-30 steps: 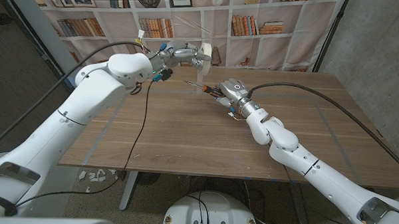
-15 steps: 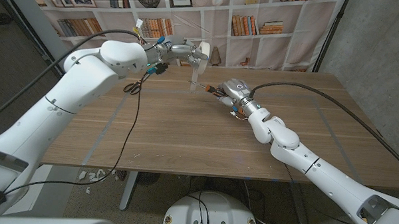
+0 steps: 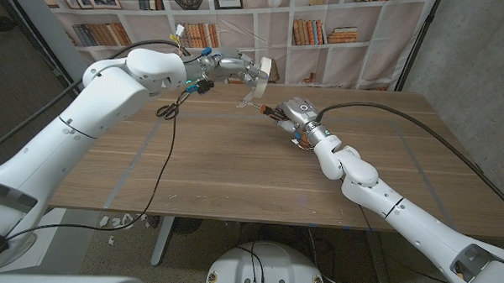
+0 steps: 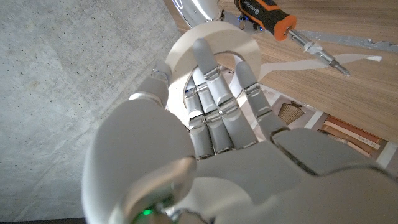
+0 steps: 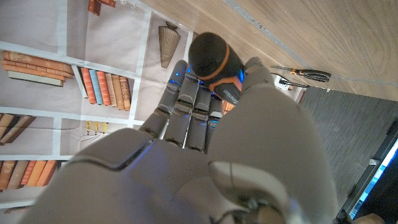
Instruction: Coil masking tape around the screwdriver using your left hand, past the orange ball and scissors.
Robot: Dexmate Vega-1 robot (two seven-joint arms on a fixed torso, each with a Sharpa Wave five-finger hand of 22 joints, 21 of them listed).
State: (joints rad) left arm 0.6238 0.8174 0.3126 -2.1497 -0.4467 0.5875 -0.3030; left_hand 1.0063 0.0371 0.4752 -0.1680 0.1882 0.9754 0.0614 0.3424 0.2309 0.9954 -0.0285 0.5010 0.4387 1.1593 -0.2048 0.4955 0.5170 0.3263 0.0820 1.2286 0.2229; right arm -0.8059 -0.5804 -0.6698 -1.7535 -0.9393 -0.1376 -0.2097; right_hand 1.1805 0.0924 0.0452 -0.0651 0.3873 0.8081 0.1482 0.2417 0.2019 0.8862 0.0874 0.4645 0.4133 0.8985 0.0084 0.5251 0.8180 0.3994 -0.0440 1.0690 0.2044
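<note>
we're mid-wrap: our left hand (image 3: 253,72) holds the masking tape (image 4: 214,46) roll, fingers hooked through its core, and a loose strip (image 4: 311,62) of tape runs from the roll out toward the screwdriver (image 4: 273,22) shaft. our right hand (image 3: 288,114) is closed around the screwdriver's black-and-orange handle, with the handle butt poking out past the fingers in the right wrist view, and the metal tip points toward the left hand. whether the strip is already stuck to the shaft we cannot tell; in the left wrist view it lies just beside the tip, over the table (image 3: 234,174).

next move, as we judge it: carry the roll around the shaft keeping the strip taut, while the right hand keeps the tool steady. risk is slack tape folding on itself.

pose: left arm reaches far forward, elbow high, hand raised above the table just beyond and to the left of the right hand, roll upright around the fingertips. right arm stretches diagonally forward, hand low, near the tabletop.

scissors (image 3: 168,110) lie on the table well to the left of the left hand, under its forearm. the orange ball we cannot make out.
</note>
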